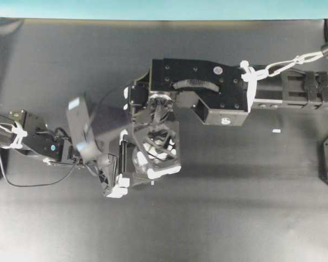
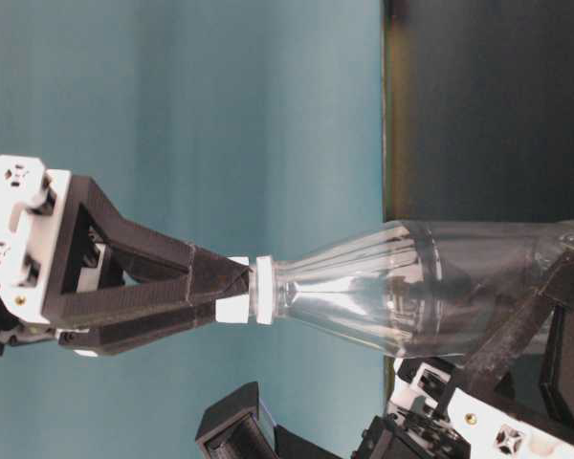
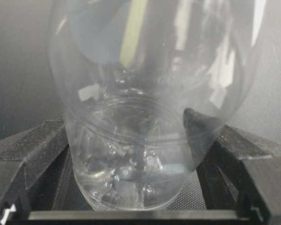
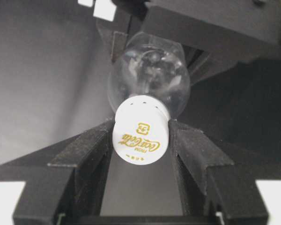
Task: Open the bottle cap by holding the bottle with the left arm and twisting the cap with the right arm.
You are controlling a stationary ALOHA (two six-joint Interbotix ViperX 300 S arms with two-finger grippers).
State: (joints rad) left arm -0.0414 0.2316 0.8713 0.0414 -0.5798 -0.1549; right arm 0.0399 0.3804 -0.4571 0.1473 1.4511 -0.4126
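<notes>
bottle cap (image 4: 141,136): small, round, white, printed in gold script on its top; it is seated on the neck of the bottle and is pinched on two sides by the jaws of the right gripper (image 4: 141,140), which are closed partway, down to the cap's width. bottle (image 2: 411,287): clear plastic, rounded body, narrow neck; it is held upright above the desk (image 1: 235,207), near the middle of the overhead view, its lower body clasped between the jaws of the left gripper (image 3: 131,164), which are spread wide against the sides. right arm (image 1: 208,90): bulky black housing, white cord; it is extended from the right and bent down over the cap. left arm (image 1: 38,142): slim, cabled, reaching in from the left. white scrap (image 1: 276,131): lying apart on the desk.
</notes>
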